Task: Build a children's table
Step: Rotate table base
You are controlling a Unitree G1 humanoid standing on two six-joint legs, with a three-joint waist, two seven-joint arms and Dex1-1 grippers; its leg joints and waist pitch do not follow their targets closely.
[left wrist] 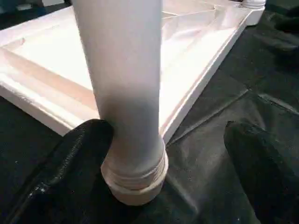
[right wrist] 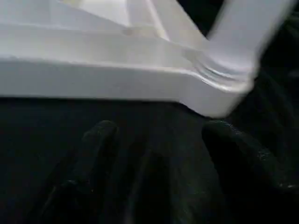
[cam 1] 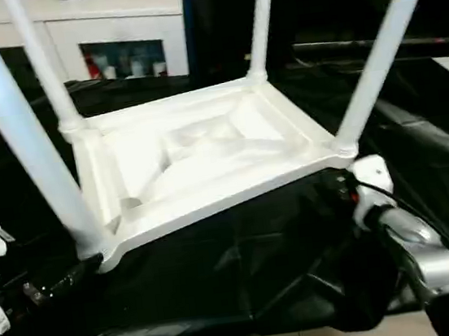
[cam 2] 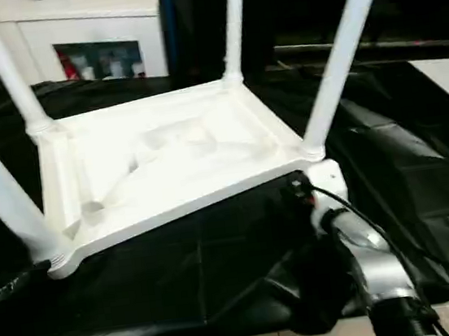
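Observation:
The children's table (cam 1: 199, 163) lies upside down on the black-covered work table, ribbed underside up. A white tube leg stands in each corner socket: near left (cam 1: 15, 128), far left (cam 1: 44, 67), far right (cam 1: 260, 24) and near right (cam 1: 382, 50). My left gripper (left wrist: 170, 140) is open at the foot of the near-left leg (left wrist: 126, 84); the leg stands between its fingers, with one finger (left wrist: 84, 149) against the socket and the other well clear. My right gripper (right wrist: 163, 135) is open just in front of the near-right corner socket (right wrist: 219, 88), with nothing between its fingers.
The black cover (cam 1: 245, 272) is wrinkled and runs to the work table's front edge (cam 1: 228, 327), close to both arms. A white cabinet with a glass door (cam 1: 125, 57) stands behind. A dark cable runs along my right forearm (cam 1: 418, 246).

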